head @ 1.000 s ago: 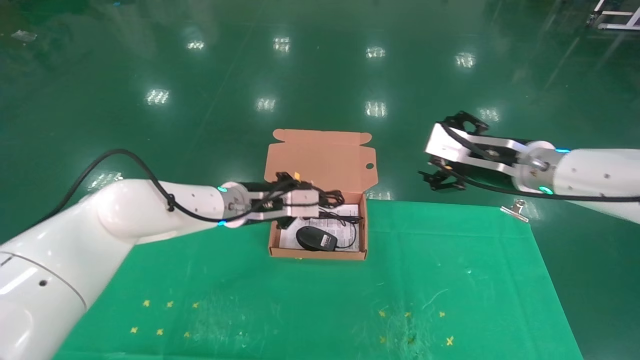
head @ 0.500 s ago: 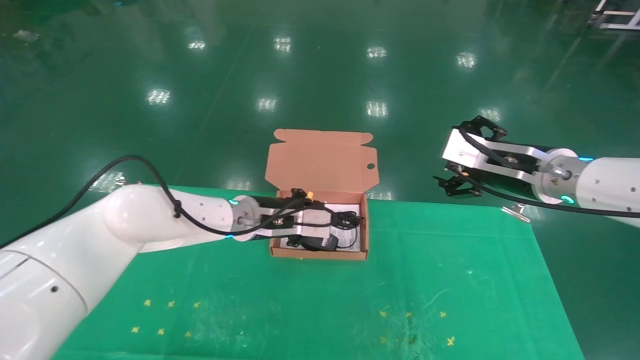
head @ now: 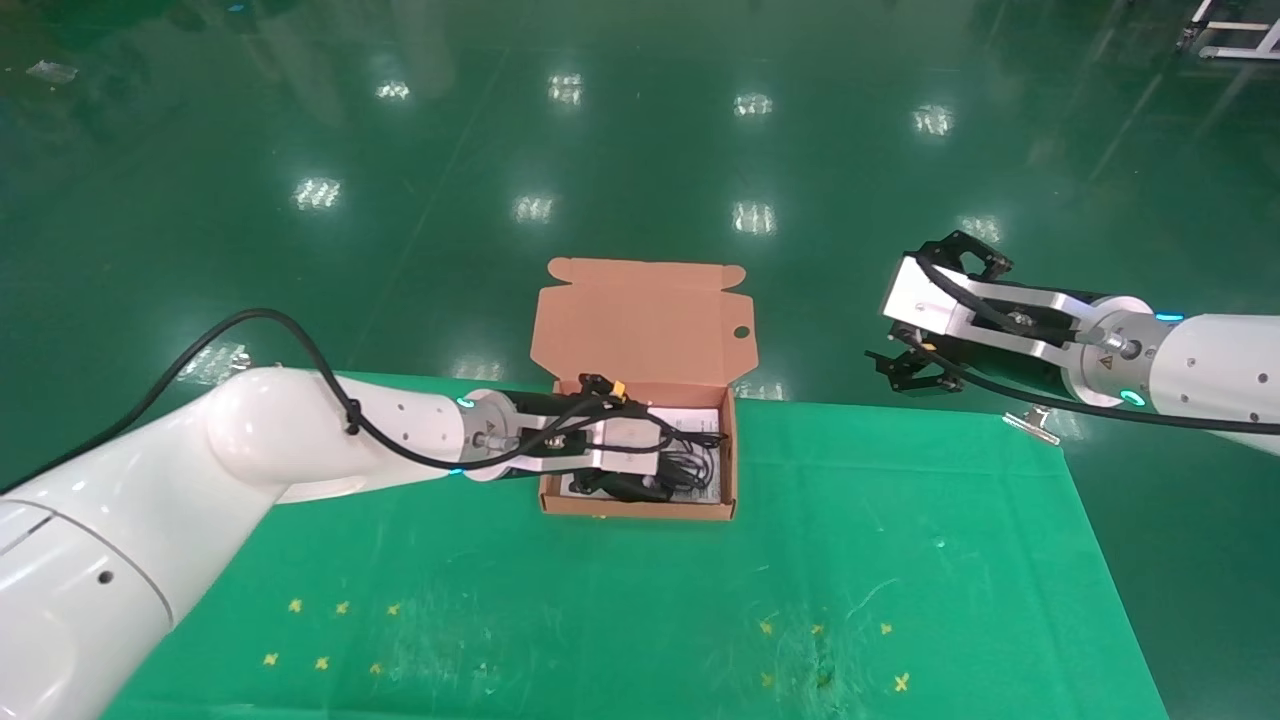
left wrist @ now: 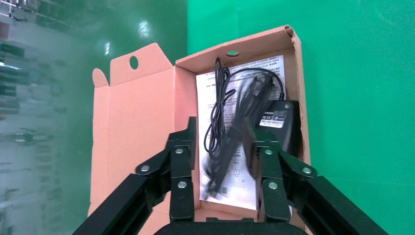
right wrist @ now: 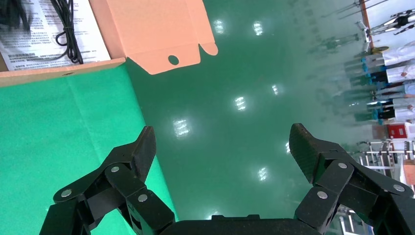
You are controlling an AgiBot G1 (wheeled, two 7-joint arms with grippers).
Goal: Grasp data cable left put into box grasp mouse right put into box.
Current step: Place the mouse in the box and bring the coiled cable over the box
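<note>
The salmon-orange box [head: 640,510] stands open at the table's far edge, its flap lid [head: 645,315] raised. Inside, on a white sheet [left wrist: 244,164], lie the black mouse [left wrist: 276,122] and the data cable [left wrist: 219,88], stretched out as a loose bundle. My left gripper [head: 685,462] is over the box, open, with the data cable [head: 695,440] between its fingers [left wrist: 182,161] but not clamped. In the head view the mouse [head: 625,488] is mostly hidden behind that gripper. My right gripper [head: 900,368] hangs open and empty over the floor beyond the table's far right edge.
A green cloth [head: 640,600] covers the table, with small yellow cross marks [head: 320,662] near the front. A metal clip [head: 1030,425] holds the cloth at the far right corner. The right wrist view shows the box's lid [right wrist: 156,29] and shiny green floor.
My left gripper has come over the box with the data cable and let go of it. The right gripper drew back to the right, then held still.
</note>
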